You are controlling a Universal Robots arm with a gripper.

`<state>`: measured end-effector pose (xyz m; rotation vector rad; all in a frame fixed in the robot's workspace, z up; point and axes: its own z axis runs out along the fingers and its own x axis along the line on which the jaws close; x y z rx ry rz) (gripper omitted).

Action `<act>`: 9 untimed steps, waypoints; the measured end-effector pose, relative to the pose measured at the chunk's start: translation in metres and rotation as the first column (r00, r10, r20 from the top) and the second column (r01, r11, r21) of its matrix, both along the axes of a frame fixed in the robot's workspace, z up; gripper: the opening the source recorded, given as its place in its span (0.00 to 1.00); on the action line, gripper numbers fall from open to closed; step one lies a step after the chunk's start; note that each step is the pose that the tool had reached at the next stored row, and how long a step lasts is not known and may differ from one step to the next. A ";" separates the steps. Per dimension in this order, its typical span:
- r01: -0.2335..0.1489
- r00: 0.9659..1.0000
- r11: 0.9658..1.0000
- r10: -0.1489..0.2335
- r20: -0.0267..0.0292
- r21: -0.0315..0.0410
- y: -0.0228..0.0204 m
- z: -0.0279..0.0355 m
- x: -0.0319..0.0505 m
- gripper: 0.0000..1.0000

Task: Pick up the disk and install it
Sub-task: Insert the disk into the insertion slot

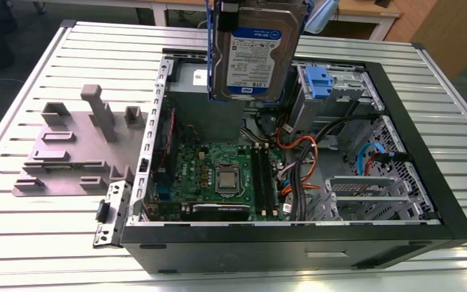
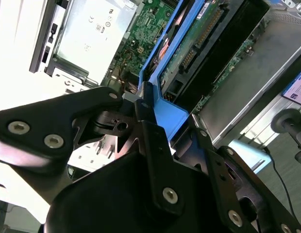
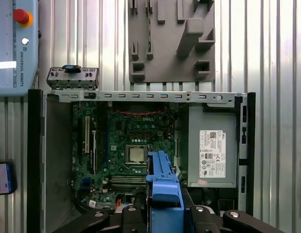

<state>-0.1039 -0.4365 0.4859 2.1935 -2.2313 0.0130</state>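
Note:
The disk [image 1: 254, 55], a silver drive with a white-and-blue label and blue carrier rails, hangs upright above the back of the open computer case [image 1: 396, 121]. It is lifted free of the case and the table. In the second wrist view my gripper [image 2: 141, 104] is shut on the disk's blue rail [image 2: 165, 109], and the drive's circuit-board side [image 2: 199, 43] extends away from the fingers. The first wrist view looks straight down: the blue carrier [image 3: 162, 179] sticks out from my gripper [image 3: 162, 213] over the motherboard [image 3: 131, 145].
A grey slotted stand [image 1: 71, 152] lies on the ribbed table at the exterior view's left of the case. Inside the case are cables, a power supply [image 3: 211, 150] and a drive bay with a small blue clip [image 1: 318, 82]. A control pendant [image 3: 14, 48] lies nearby.

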 end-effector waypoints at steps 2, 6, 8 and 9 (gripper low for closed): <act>0.000 1.000 1.000 0.000 0.000 0.000 -0.0018 0.0000 0.0000 0.36; 0.000 1.000 1.000 0.000 0.000 0.000 -0.0049 0.0000 0.0000 0.36; 0.000 1.000 1.000 0.000 0.000 0.000 -0.0058 0.0000 -0.0001 0.36; 0.000 1.000 1.000 0.000 0.000 0.000 -0.0059 -0.0001 -0.0001 0.36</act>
